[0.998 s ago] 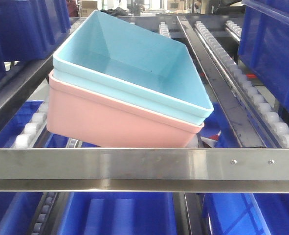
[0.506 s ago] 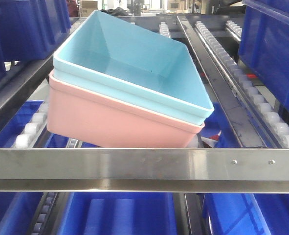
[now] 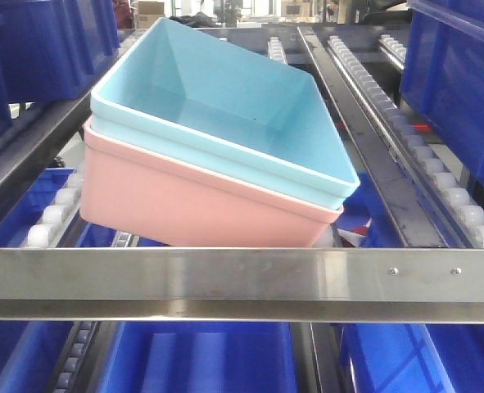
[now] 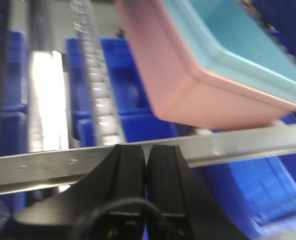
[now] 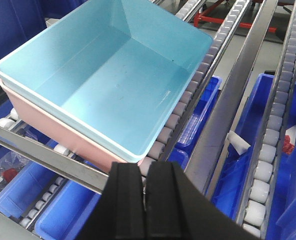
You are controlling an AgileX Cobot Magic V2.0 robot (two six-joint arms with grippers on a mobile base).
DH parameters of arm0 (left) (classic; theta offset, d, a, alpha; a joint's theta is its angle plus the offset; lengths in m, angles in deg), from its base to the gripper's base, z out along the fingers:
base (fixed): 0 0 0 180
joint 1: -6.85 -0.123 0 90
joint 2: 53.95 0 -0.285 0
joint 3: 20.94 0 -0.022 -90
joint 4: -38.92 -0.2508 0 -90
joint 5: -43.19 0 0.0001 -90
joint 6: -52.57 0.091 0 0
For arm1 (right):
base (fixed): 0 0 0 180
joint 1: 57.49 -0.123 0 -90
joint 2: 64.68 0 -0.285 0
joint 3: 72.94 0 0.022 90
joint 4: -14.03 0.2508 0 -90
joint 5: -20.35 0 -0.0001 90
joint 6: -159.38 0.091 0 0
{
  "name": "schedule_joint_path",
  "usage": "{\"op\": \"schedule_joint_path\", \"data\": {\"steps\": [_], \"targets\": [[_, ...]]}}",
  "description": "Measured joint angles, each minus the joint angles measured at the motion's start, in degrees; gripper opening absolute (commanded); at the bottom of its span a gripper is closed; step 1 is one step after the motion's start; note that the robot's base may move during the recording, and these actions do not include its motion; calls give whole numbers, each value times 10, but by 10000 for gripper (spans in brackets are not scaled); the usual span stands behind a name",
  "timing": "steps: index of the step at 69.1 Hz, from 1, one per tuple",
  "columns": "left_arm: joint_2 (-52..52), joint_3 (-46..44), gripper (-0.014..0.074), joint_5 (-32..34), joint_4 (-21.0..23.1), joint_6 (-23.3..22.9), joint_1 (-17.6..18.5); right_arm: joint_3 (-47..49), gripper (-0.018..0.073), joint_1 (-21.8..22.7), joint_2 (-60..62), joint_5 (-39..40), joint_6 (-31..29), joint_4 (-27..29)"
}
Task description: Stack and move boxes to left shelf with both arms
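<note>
I see the light blue tub (image 3: 225, 106) nested inside the salmon-pink tub (image 3: 184, 205), and the pair sits on the roller rails (image 5: 185, 95) of the left shelf, just behind the steel front crossbar (image 3: 242, 282). The stack is turned at an angle to the crossbar. My left gripper (image 4: 145, 155) and my right gripper (image 5: 144, 172) both have their fingers pressed together with nothing between them — neither one touches the tubs. I judge the tubs as light, stiff and smooth, so quite slippery on plain walls. If I must straighten the stack, I would take the rolled rim at two opposite sides, or push on the pink wall — the rollers will let it glide easily.
</note>
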Motion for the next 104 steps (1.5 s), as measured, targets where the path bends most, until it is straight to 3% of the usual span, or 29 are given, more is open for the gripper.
{"op": "schedule_joint_path", "data": {"steps": [8,15,28,90,96,104], "targets": [[-58,79,-4,82,13,24,-82,0,36,0,0,0,0,0],[-99,94,-4,109,17,26,-133,0,36,0,0,0,0,0],[-134,94,-4,92,17,30,-178,0,36,0,0,0,0,0],[-134,94,-4,86,17,30,-180,-7,36,2,1,0,0,0],[-134,94,-4,86,17,30,-180,-29,36,37,14,0,0,0],[-134,94,-4,86,17,30,-180,-88,36,125,71,0,0,0]]}}
